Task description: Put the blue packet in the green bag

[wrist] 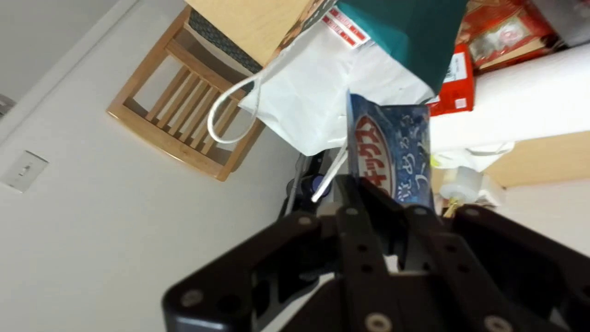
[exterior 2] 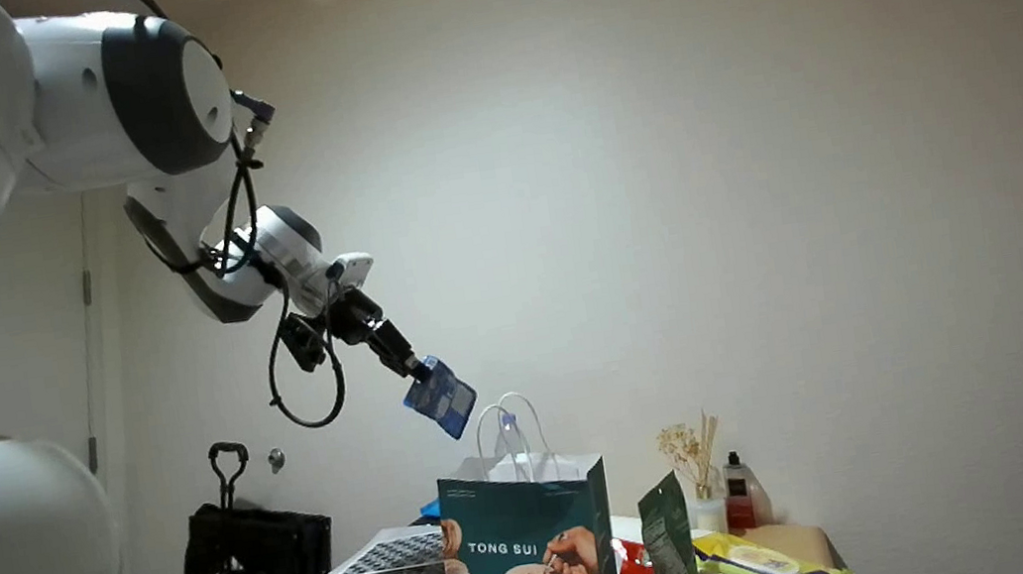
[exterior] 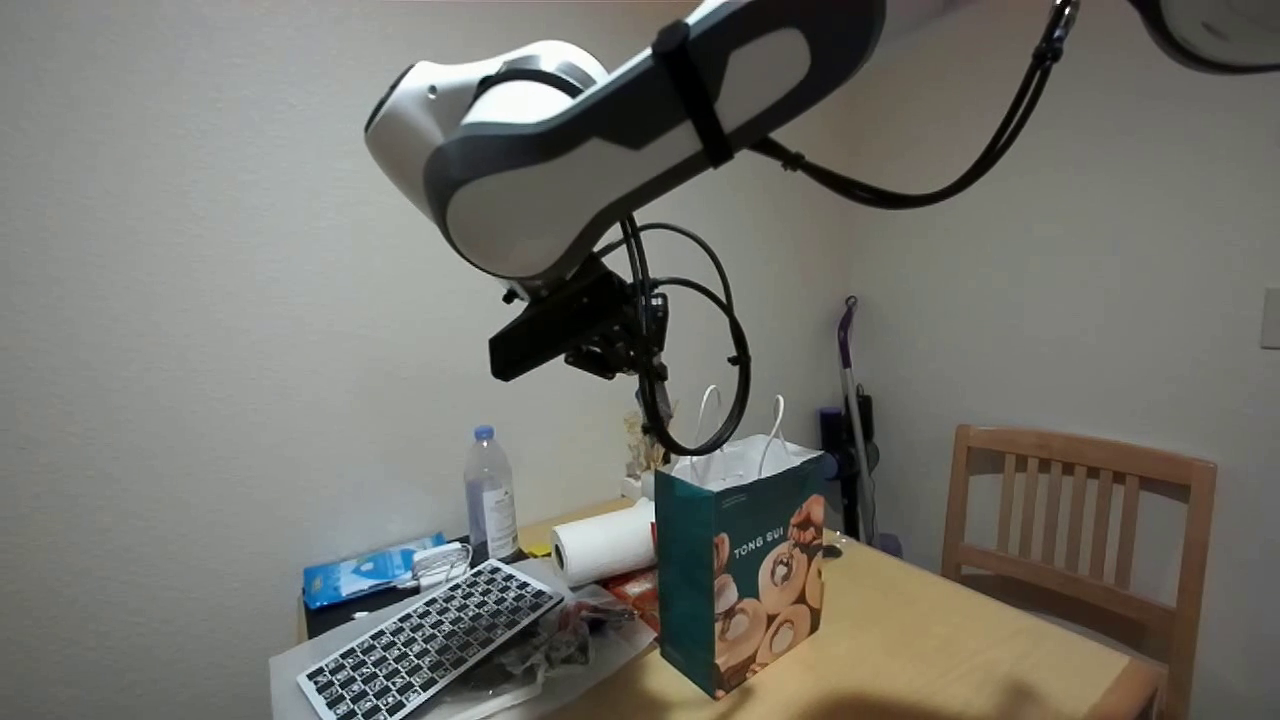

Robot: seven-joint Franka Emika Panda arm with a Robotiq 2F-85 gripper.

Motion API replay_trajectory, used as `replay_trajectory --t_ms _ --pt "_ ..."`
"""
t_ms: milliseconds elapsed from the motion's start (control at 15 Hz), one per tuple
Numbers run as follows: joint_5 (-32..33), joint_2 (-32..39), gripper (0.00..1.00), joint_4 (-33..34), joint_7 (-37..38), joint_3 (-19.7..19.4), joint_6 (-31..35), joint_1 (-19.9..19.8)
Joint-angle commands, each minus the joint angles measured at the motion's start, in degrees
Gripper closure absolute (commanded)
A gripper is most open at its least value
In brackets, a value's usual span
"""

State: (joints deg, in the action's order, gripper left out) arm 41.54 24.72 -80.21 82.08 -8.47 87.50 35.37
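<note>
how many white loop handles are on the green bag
2: the front handle on the lettered side of the green bag, and the back handle opposite, partly hidden behind the blue packet in the wrist view.

Wrist view: the near end of the blue packet (wrist: 391, 145) is hidden behind the tool (wrist: 362, 189); tool blurred, cut by bottom edge. In an exterior view, bottom edge crops the green bag (exterior 2: 529, 557), which hides most of the bottle (exterior 2: 508, 422). In an exterior view, patterned panel (exterior: 430, 640) runs out below; markings too small to read.
</note>
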Motion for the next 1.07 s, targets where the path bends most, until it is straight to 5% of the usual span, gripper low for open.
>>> replay_trajectory --t_ms 0,667,733,1000 --pt "1.3 -4.3 0.99 -3.5 9.9 4.4 -5.5 -4.4" --pt "-8.2 -5.1 0.99 -7.3 19.8 12.0 -9.5 -14.4" --pt "-9.0 -4.9 0.70 -7.5 19.9 12.2 -9.5 -14.9" --pt "-9.3 -5.1 0.50 -8.3 19.8 12.5 -8.6 -15.6"
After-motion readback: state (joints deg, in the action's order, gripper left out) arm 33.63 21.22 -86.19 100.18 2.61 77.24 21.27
